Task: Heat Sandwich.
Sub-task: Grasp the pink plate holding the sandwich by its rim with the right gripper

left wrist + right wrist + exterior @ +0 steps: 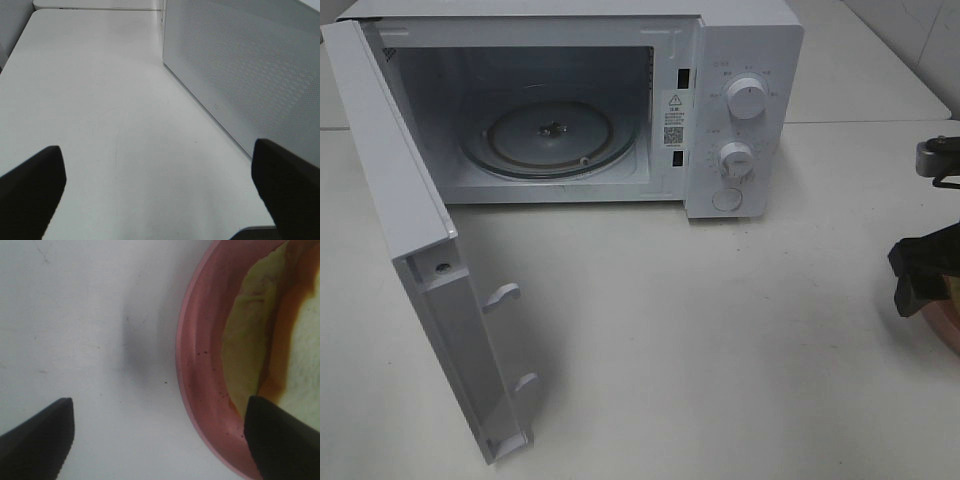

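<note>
The sandwich [248, 335], white bread with a tan crust and yellowish filling, lies on a round pink plate [200, 365]. In the high view only a sliver of the plate [950, 335] shows at the right edge, under my right gripper [920, 280]. My right gripper [160, 440] is open and straddles the plate's rim, one finger [40, 440] over bare table and the other [280, 435] over the plate. My left gripper [160, 195] is open above bare table, with nothing between its fingers; it is out of the high view. The microwave [745, 60] stands open.
The microwave's door [410, 250] swings out toward the front left. Its glass turntable [552, 138] is bare. Two knobs [748, 100] and a button sit on its right panel. A white dotted panel of the microwave [240, 65] stands close beside my left gripper.
</note>
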Tool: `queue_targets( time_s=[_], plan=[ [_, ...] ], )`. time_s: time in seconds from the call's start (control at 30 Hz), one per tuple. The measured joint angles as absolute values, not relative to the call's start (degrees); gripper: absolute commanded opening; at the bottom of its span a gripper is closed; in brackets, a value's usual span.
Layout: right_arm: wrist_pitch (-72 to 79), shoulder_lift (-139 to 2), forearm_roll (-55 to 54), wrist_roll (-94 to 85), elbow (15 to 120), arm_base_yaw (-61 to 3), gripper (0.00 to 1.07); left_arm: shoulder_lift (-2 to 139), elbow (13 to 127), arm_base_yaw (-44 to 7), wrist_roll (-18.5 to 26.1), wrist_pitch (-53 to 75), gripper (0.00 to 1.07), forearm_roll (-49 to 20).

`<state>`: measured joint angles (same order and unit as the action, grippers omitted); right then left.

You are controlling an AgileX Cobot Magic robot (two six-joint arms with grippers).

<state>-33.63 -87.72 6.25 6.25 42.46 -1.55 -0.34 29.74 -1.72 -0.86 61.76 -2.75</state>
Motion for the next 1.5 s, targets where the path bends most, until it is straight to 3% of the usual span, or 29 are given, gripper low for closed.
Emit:
queue_targets(
  time_s=[0.6, 0.97, 1.1, 1.2, 1.23, 1.27, 1.33, 1.37, 1.43, 1.5],
  plan=[
    [-28.2, -102.7, 8.1, 6.2, 47.8, 0.3, 0.84, -0.3, 29.7, -1.7, -0.9, 61.8, 0.95, -2.8],
    [-28.1, -104.6, 8.7, 6.2, 48.1, 0.3, 0.79, -0.3, 29.7, -1.7, -0.9, 61.8, 0.95, -2.8],
    [-28.1, -104.6, 8.9, 6.2, 48.1, 0.3, 0.69, -0.3, 29.7, -1.7, -0.9, 61.8, 0.95, -2.8],
    [-28.1, -104.6, 9.0, 6.2, 48.1, 0.3, 0.51, -0.3, 29.7, -1.7, -0.9, 61.8, 0.95, -2.8],
    [-28.1, -104.6, 9.0, 6.2, 48.1, 0.3, 0.51, -0.3, 29.7, -1.7, -0.9, 61.8, 0.95, -2.8],
    [-28.1, -104.6, 9.0, 6.2, 48.1, 0.3, 0.45, -0.3, 29.7, -1.7, -0.9, 61.8, 0.95, -2.8],
    [-28.2, -104.6, 9.1, 6.5, 48.1, 0.3, 0.20, -0.3, 29.7, -1.7, -0.9, 61.8, 0.95, -2.8],
    [-28.2, -104.6, 9.1, 6.5, 48.1, 0.3, 0.20, -0.3, 29.7, -1.7, -0.9, 61.8, 0.95, -2.8],
    [-28.5, -104.6, 9.3, 6.7, 48.2, 0.5, 0.00, -0.3, 29.7, -1.7, -0.9, 61.8, 0.95, -2.8],
    [-28.6, -104.5, 10.1, 6.7, 48.5, 0.5, 0.00, -0.3, 29.7, -1.7, -0.9, 61.8, 0.95, -2.8]
  ],
)
